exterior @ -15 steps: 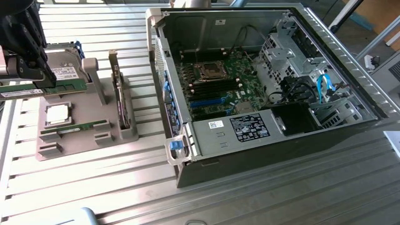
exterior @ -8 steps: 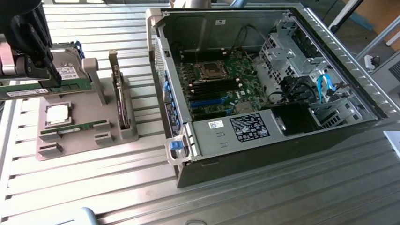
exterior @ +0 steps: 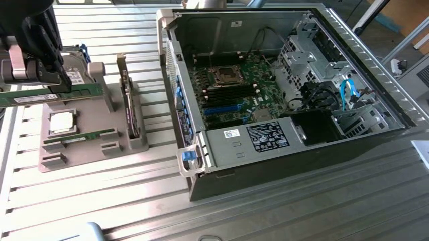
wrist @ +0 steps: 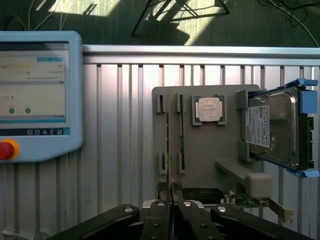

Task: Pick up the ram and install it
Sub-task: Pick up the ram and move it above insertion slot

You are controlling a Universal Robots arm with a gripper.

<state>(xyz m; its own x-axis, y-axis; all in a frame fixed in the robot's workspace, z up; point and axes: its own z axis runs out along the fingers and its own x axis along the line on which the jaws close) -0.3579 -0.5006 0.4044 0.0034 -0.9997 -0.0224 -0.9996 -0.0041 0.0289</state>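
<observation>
My gripper [exterior: 59, 86] hangs at the exterior view's far left, above the grey parts holder [exterior: 74, 150], shut on the ram [exterior: 84, 92]. The ram is a long green stick held level and clear of the holder. In the wrist view the fingertips [wrist: 162, 197] press together on the ram [wrist: 168, 145], which shows edge-on as a thin line. A second green stick [exterior: 90, 135] lies in the holder [wrist: 200, 150]. The open computer case [exterior: 201, 30] stands to the exterior view's right, and the black memory slots [exterior: 231, 92] on its motherboard [exterior: 261, 70] are bare.
The holder also carries a silver processor chip [exterior: 62, 122], an upright green card with a metal bracket [exterior: 127, 103] and a hard drive [wrist: 272, 130] in blue rails. A teach pendant [wrist: 35, 95] lies on the ribbed metal table [exterior: 268, 211]. The case wall [exterior: 166, 55] rises between holder and motherboard.
</observation>
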